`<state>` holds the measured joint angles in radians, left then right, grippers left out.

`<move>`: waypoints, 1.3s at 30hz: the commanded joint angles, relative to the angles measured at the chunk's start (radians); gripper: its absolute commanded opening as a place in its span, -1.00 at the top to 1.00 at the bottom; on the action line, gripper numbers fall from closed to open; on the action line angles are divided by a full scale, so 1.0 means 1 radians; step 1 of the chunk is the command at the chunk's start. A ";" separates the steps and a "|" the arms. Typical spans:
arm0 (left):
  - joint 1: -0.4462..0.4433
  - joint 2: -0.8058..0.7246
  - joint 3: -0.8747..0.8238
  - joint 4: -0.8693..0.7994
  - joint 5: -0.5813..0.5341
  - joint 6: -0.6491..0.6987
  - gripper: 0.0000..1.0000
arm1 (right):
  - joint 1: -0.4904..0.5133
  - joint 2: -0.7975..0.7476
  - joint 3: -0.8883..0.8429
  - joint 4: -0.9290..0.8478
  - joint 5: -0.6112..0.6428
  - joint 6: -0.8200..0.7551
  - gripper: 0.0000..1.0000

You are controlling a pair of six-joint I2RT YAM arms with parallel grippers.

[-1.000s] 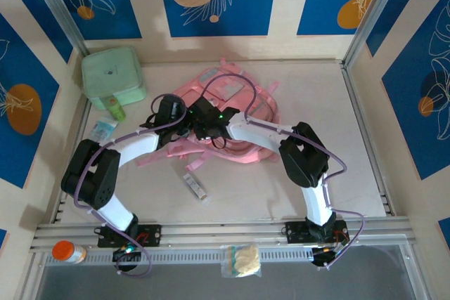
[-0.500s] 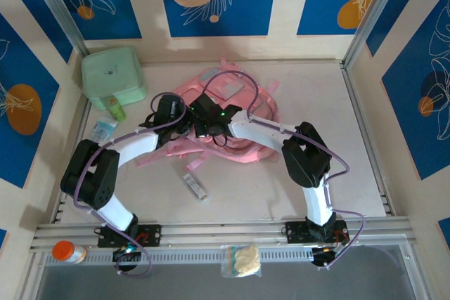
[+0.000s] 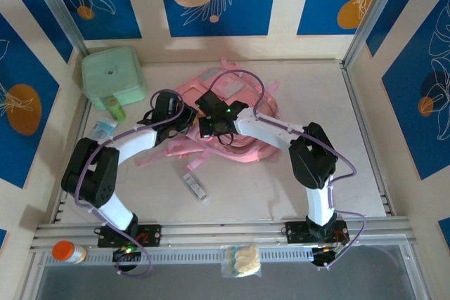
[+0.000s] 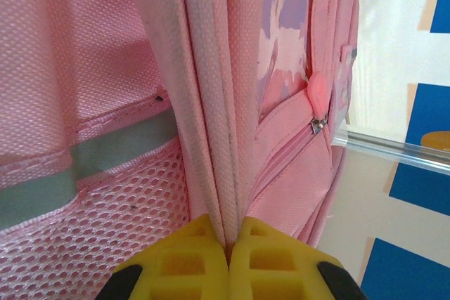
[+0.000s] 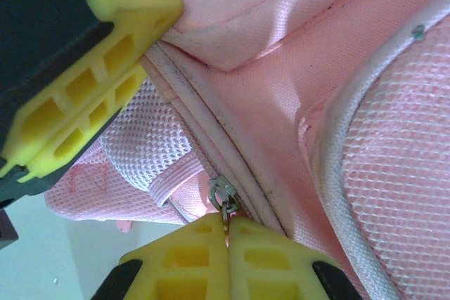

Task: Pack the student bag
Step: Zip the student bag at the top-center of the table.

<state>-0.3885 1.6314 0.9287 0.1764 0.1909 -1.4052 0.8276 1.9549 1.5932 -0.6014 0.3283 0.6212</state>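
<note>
On bag: L end effector, piping; R end effector, zip-pull.

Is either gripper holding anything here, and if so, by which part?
Both hold the student bag. The left gripper pinches a piped fabric edge; the right gripper pinches the metal zipper pull.

table with student bag, green case

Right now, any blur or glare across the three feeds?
Top external: sharp, even light, soft shadows. Left wrist: student bag mesh crisp, wall at right looks washed out. Right wrist: zipper pull sharp, mild sheen on the fabric.
</note>
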 commanded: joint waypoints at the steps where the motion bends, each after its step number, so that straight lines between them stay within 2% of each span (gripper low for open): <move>1: 0.019 0.011 0.039 0.091 0.005 0.007 1.00 | -0.010 0.061 0.073 -0.092 -0.014 0.010 1.00; 12: 0.017 0.010 0.032 0.097 0.004 0.004 1.00 | -0.012 0.163 0.188 -0.123 0.078 0.061 0.64; 20: 0.016 0.008 0.033 0.096 0.004 0.006 1.00 | 0.005 0.185 0.175 -0.093 0.112 0.111 0.53; 23: 0.016 0.006 0.030 0.097 0.004 0.006 1.00 | 0.004 0.193 0.180 -0.079 0.097 0.118 0.56; 31: 0.019 0.004 0.035 0.085 -0.012 0.025 1.00 | 0.004 0.133 0.175 -0.097 0.126 0.083 0.97; 39: 0.100 0.070 0.161 -0.051 -0.012 0.147 1.00 | 0.005 0.035 0.097 -0.173 0.057 0.049 1.00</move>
<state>-0.3515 1.6825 0.9936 0.1226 0.1970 -1.3285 0.8440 2.0571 1.7302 -0.7002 0.3897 0.6949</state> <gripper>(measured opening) 0.048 0.051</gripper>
